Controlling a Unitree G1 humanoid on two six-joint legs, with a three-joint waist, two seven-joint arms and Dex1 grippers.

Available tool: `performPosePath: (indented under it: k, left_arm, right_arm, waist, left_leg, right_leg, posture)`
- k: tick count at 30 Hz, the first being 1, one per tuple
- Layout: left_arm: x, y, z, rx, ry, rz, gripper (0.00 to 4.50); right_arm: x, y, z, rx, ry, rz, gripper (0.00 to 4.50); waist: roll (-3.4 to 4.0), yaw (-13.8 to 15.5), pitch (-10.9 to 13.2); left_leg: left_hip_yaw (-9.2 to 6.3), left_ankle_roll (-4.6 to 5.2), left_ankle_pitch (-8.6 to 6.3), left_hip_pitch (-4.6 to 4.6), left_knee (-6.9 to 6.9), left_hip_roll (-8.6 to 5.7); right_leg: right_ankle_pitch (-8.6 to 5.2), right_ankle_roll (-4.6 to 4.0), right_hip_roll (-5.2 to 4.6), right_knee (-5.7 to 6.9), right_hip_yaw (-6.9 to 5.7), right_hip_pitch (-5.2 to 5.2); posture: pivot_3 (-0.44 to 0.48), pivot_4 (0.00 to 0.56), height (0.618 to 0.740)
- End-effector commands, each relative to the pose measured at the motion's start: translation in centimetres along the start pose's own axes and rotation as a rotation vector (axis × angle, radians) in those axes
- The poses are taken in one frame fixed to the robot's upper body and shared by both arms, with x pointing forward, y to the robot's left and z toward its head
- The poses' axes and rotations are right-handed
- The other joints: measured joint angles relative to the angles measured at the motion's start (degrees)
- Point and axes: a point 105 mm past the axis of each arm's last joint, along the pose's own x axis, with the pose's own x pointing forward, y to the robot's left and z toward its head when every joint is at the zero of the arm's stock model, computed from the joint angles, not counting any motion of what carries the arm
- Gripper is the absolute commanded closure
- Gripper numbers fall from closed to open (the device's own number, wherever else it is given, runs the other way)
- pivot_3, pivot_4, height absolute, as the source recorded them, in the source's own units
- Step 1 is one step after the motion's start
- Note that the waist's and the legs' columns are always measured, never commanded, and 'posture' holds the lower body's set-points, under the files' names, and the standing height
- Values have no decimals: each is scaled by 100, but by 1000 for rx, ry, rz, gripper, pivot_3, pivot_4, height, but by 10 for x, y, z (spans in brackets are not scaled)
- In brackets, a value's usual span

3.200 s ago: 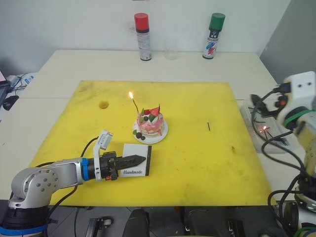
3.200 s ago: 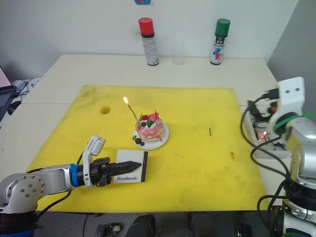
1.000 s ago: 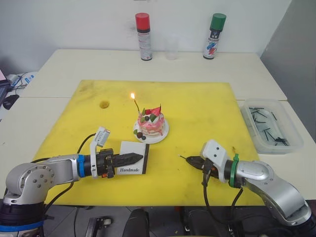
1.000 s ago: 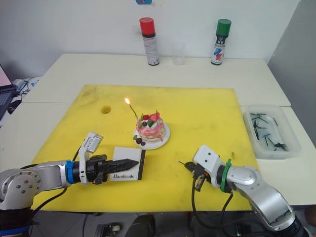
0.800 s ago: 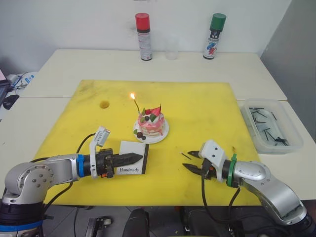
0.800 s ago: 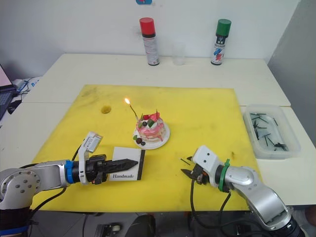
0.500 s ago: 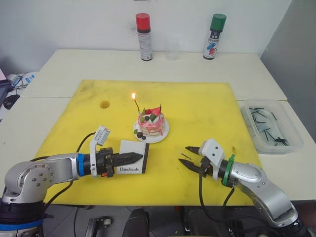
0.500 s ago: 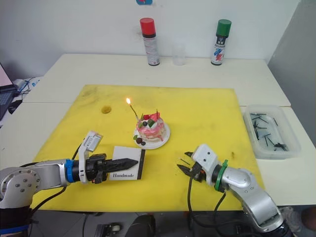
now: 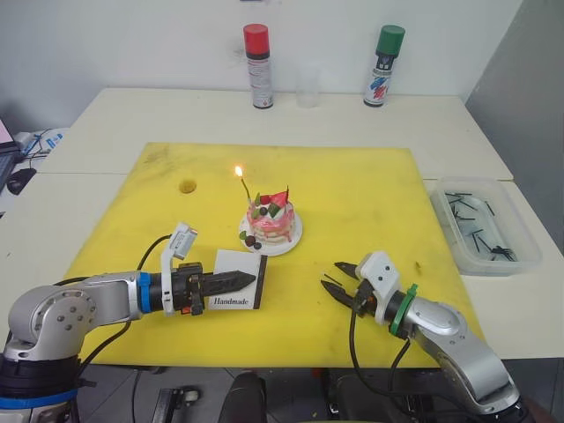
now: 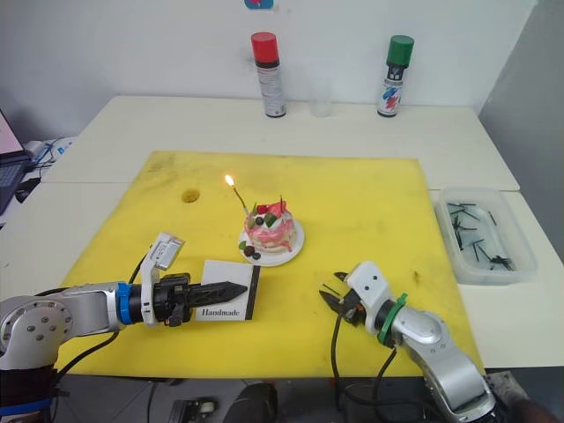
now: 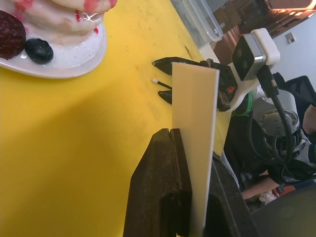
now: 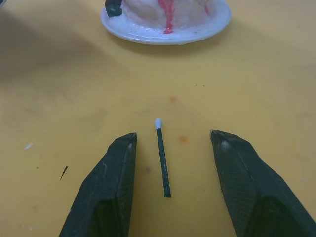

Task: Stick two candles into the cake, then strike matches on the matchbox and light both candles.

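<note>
From the head cameras, the cake (image 9: 269, 224) on its white plate sits near the middle of a yellow mat (image 9: 370, 194) on the worktop (image 9: 132, 110), with two thin candles (image 9: 241, 186) standing in it, only the left one lit at the top. The left gripper (image 9: 231, 284) is clamped on the matchbox (image 9: 240, 281), which it holds up above the mat in front of the cake. The right gripper (image 9: 334, 283) rests low on the mat with its jaws spread wide around a short match (image 10: 330, 289). A clear bin (image 9: 483, 225) of dark sticks sits off the mat on the right. In the left wrist view, the matchbox (image 11: 195, 128) is pinched upright between the black fingers (image 11: 163, 187), the plate close by. In the right wrist view, a black match (image 12: 162, 158) with a white tip lies flat between the parted fingers (image 12: 106, 187), touching neither.
</note>
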Motion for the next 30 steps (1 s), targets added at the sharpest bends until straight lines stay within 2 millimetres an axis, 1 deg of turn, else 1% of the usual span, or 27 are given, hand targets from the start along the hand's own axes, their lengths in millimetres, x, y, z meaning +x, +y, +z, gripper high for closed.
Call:
performPosePath:
  k: [1, 4, 7, 10, 12, 15, 18, 21, 25, 30]
  left_arm:
    - [0, -5, 4, 30, 0, -5, 4500]
    - [0, -4, 4, 29, 0, -5, 4500]
    - [0, -4, 4, 28, -2, -6, 4500]
    - [1, -4, 5, 27, -4, -8, 4500]
    - [2, -4, 5, 26, -7, -12, 4500]
    - [3, -6, 7, 22, -13, -30, 4500]
    - [5, -6, 10, 24, -21, -44, 4500]
    - [8, -7, 16, 25, -39, -63, 4500]
    - [11, -10, 20, 23, -42, -89, 4500]
    - [15, -12, 26, 35, -43, -108, 4500]
  right_arm:
    - [0, 4, -2, 16, 20, 6, 3370]
    - [-2, 6, -5, 7, 37, 10, 4478]
    - [-4, 8, -4, -9, 31, 22, 4478]
    - [-4, 4, 8, -13, -11, 18, 4478]
    - [-6, 2, 20, -30, -49, 27, 4478]
    - [-10, 3, 43, -112, -98, 89, 4478]
    - [-12, 7, 66, -205, -137, 177, 4478]
    - [-11, 16, 82, -294, -136, 300, 4478]
    - [-6, 24, 94, -405, -112, 412, 4478]
    - [4, 34, 100, -465, -80, 490, 4478]
  waist:
    - [0, 0, 0]
    - [-1, 0, -1]
    - [-1, 0, -1]
    - [-1, 0, -1]
    - [-1, 0, -1]
    - [0, 0, 0]
    - [0, -1, 0]
    - [0, -1, 0]
    - [-1, -2, 0]
    - [0, 0, 0]
  left_leg:
    - [0, 0, 0, 1, 0, 0]
    - [0, 0, 0, 4, 0, 0]
    - [0, 0, 0, 4, 0, 0]
    - [0, 0, 0, 4, 0, -1]
    - [0, 0, 0, 3, 0, 0]
    - [0, 0, 0, 3, 1, -1]
    - [0, 0, 0, 4, 5, 0]
    - [-1, 1, 0, 6, 5, 0]
    - [-2, 1, 0, 3, 5, -1]
    - [-3, 1, 0, -1, 4, -1]
  right_leg:
    - [0, 0, 0, 0, 0, 0]
    - [0, 0, 0, 0, 0, 3]
    - [0, 0, 0, 0, 0, 4]
    - [0, 0, 0, -1, -1, 5]
    - [0, 0, 0, 0, 0, 4]
    - [0, 1, 0, 0, 1, 3]
    - [3, 5, 0, 1, 0, 4]
    - [4, 5, 1, 2, -2, 6]
    - [4, 4, 1, -1, -2, 8]
    - [4, 3, 0, -1, -3, 4]
  posture:
    - [0, 150, 740]
    - [0, 150, 740]
    - [0, 150, 740]
    - [0, 150, 740]
    - [0, 150, 740]
    - [0, 150, 740]
    - [0, 150, 740]
    - [0, 150, 740]
    - [0, 150, 740]
    - [0, 150, 740]
